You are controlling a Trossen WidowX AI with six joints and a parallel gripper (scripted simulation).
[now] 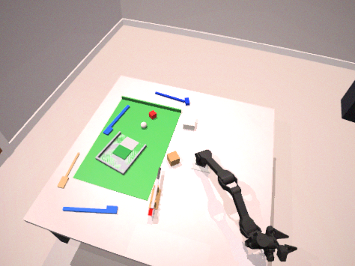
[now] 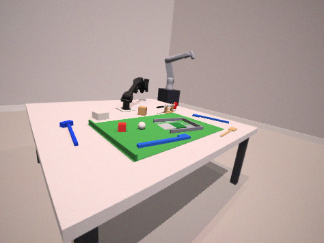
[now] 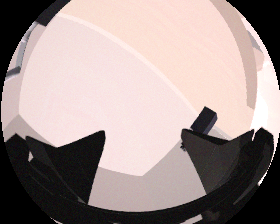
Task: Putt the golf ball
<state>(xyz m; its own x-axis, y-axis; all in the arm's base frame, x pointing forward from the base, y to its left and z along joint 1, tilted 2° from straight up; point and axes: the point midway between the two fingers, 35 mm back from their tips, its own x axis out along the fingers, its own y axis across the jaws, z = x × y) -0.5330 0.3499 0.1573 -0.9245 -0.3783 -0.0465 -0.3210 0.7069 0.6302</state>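
The red putter (image 1: 150, 210) (image 2: 176, 105) rests on a small wooden stand beside the mat's near right corner in the top view, its red head at one end and its dark grip at the other. The white golf ball (image 1: 144, 125) (image 2: 141, 125) sits on the green mat (image 1: 86, 168) (image 2: 113, 144). A pale ramp (image 1: 130, 143) leads to the green square (image 1: 122, 152) (image 2: 179, 125) inside a grey-walled frame (image 1: 109, 165) (image 2: 186, 130). My gripper (image 1: 292, 242) (image 3: 144, 134) is open and empty, raised away from the putter, ball and mat.
A red cube (image 1: 153, 115) (image 2: 122, 127) is near the ball. A blue putter-shaped piece (image 1: 117, 119) (image 2: 164, 141) lies on the mat; others lie around it. An orange-brown block (image 1: 173, 158) (image 2: 142, 111) and a whitish block (image 1: 189, 125) (image 2: 100, 115) stand between mat and arm base.
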